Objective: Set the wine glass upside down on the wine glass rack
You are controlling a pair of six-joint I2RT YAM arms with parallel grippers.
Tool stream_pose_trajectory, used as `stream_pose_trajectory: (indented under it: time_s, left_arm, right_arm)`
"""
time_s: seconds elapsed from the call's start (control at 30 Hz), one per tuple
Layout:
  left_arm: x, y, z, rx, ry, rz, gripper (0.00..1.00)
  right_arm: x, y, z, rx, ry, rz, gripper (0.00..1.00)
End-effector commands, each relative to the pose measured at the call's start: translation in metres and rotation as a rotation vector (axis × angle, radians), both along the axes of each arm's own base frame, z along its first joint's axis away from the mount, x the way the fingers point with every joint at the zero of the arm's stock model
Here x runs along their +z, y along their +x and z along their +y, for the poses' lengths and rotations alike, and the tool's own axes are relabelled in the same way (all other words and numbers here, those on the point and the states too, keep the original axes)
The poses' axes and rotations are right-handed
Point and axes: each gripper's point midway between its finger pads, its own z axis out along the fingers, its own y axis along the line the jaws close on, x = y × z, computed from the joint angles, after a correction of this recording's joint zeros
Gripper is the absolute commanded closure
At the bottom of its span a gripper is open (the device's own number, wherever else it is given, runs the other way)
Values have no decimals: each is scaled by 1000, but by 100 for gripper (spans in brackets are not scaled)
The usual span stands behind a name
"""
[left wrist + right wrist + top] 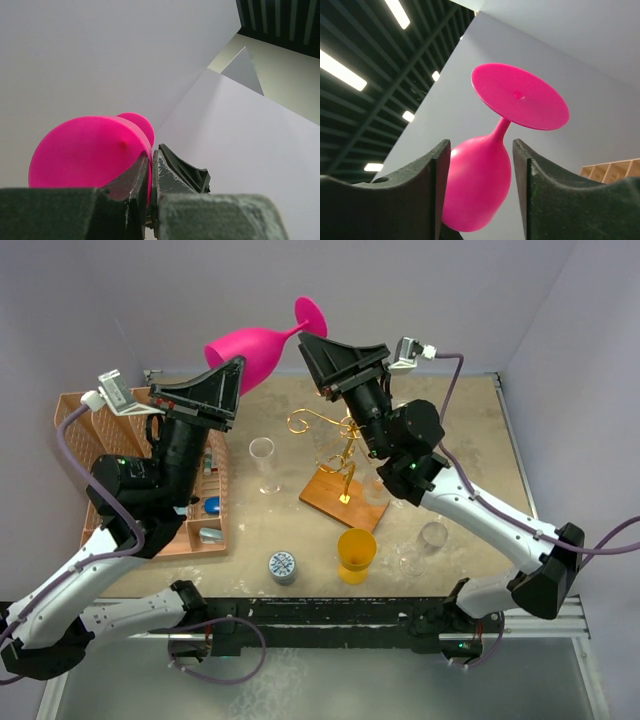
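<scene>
Jaws of left gripper (237, 365) pinched shut on the bowl wall of the pink wine glass (252, 350); jaws of right gripper (310, 340) apart, straddling the glass around where the bowl narrows to the stem in the right wrist view, no clear contact on either side. Glass raised well clear of the table (470, 440), between the two grippers, lying nearly sideways, foot toward the right arm, well apart from the rack (346, 455). Looks like a mid-air handover, judging by the pose. To do it well: centre the right fingers (432, 190) on the thin stem just under the foot, not on the fat bowl; close slowly and evenly; hold the left pinch until the right grip is firm, release only then. After that, roll the wrist so the bowl hangs down and slide the stem into a gold scroll arm so the foot sits on the wire. Watch for a smooth surface slipping, a twist on release, and a knock to the clear tumbler (263, 462) near the rack. Orange basket (75, 420) at left not involved.
</scene>
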Motion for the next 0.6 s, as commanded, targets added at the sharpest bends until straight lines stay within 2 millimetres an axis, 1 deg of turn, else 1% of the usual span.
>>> stream_pose_trajectory:
  time_s: [0.0,0.07,0.27,0.4,0.47,0.57]
  left_arm:
    - [18,-13,1,-26,-13,-101,100]
    - [14,-12,-3,-38,-17,-105,100]
    - [8,-8,-13,-53,1,-98,100]
    - [7,-9,-13,-61,4,-96,100]
    - [6,-10,-12,-65,1,-95,100]
    - [6,-13,-12,-80,-2,-94,100]
  right_arm:
    - [31,-4,-9,31,155,17,49]
    - [29,0,-5,40,158,41,53]
    - [28,2,-4,38,168,43,56]
    - [30,1,-2,44,169,33,60]
    - [31,0,-2,50,175,24,65]
    - [33,-3,-2,59,185,-9,69]
